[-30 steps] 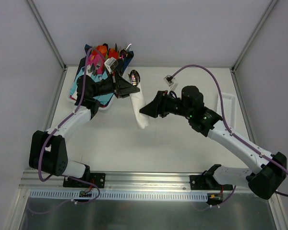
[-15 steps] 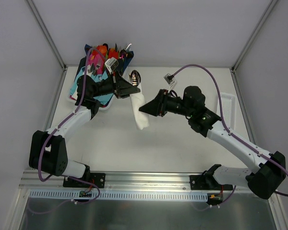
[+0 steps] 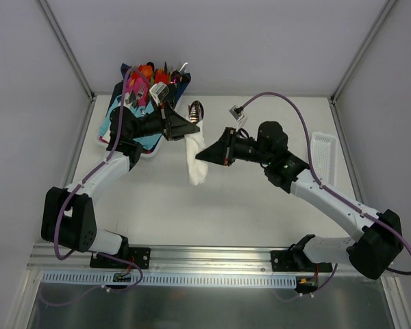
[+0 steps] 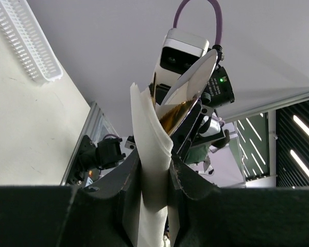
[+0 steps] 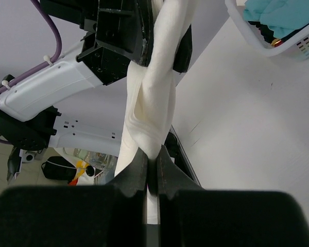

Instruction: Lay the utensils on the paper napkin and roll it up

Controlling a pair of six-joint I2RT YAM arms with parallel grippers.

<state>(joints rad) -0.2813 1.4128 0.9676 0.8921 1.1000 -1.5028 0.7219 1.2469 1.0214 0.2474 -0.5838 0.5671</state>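
**Top external view: the roll swings a little to the left, held by both grippers**

The napkin (image 3: 193, 156) is already wrapped around the cutlery and is held up above the worktop (image 3: 226, 205), not lying on it. The left gripper (image 3: 194, 128) is closed on its upper part. The right gripper (image 3: 200, 157) is closed on its lower part, with the bottom end of the roll hanging free below.

Compared with one second ago, the right gripper has moved a little to the left and toward the left gripper. The bottom end of the roll has followed it, so the roll now hangs steeper. The left gripper has almost not moved. The silvery spoon head (image 3: 195, 108) sticks out of the top end, as before.

In the left wrist view, a golden surface shows just under the spoon head. It is probably the yellow piece, but I cannot be sure. In the right wrist view the paper looks twisted and creased between the two grippers.

My judgement is that placing and rolling are done, and the left gripper is now handing the roll over to the right one. It is near the basket (image 3: 104, 133) of coloured cutlery but does not touch it. The risk is that the thin paper tears under the twist, or that a utensil slides out of an open end.
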